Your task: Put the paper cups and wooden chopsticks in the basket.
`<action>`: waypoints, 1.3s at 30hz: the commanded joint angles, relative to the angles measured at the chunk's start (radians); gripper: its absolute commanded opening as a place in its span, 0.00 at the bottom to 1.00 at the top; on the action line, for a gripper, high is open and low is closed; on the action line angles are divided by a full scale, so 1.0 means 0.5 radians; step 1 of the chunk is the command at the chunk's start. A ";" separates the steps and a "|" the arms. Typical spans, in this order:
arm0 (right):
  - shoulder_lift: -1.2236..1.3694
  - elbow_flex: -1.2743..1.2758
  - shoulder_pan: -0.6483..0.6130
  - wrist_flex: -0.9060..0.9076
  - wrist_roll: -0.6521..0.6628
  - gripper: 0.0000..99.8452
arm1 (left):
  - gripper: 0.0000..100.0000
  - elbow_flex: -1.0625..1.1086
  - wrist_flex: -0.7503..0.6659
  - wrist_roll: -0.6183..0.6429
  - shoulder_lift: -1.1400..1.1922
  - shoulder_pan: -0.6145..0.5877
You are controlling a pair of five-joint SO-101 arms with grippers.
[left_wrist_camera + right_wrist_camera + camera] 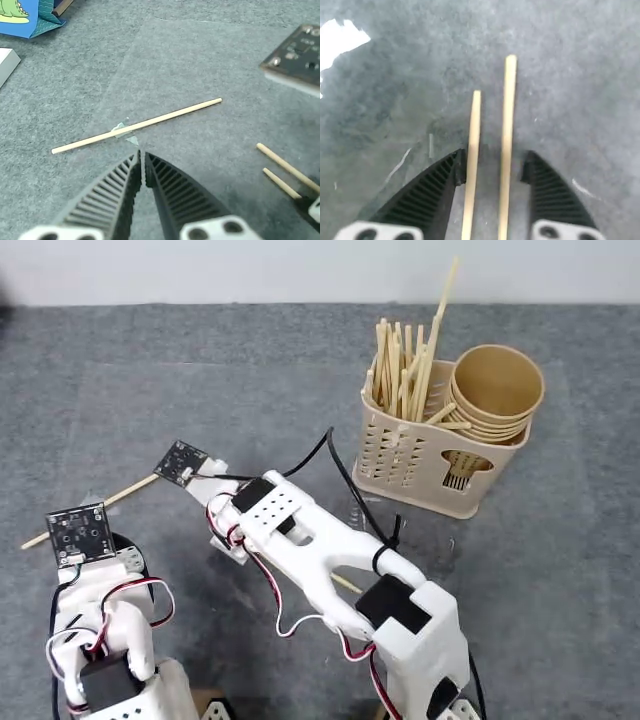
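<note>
Two wooden chopsticks (507, 115) lie between my right jaws, which are spread, I judge, to pinch both together. My left jaws are pressed together; a third chopstick (145, 122) lies just beyond their tips.

chopstick (136, 125): bare pale wood, matt | basket (420, 465): smooth beige plastic, slotted | paper cups (497, 380): matt tan paper | table cover (200, 370): rough grey felt-like cloth | left gripper (141, 161): ribbed matt black plastic

The left arm (105, 635) sits folded low, its left gripper (142, 158) pinched closed; the right arm (330, 560) stretches out low, its right gripper (495, 156) with jaws spread apart
</note>
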 commanded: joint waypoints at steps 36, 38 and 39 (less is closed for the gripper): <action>-0.100 -0.196 -0.011 0.471 -0.098 0.01 | 0.01 -0.026 -0.003 -0.015 -0.021 0.006; -0.201 -0.196 0.011 0.529 -0.098 0.01 | 0.01 -0.026 -0.003 -0.015 -0.021 0.006; -0.250 -0.196 0.023 0.557 -0.098 0.01 | 0.01 -0.026 -0.003 -0.015 -0.021 0.006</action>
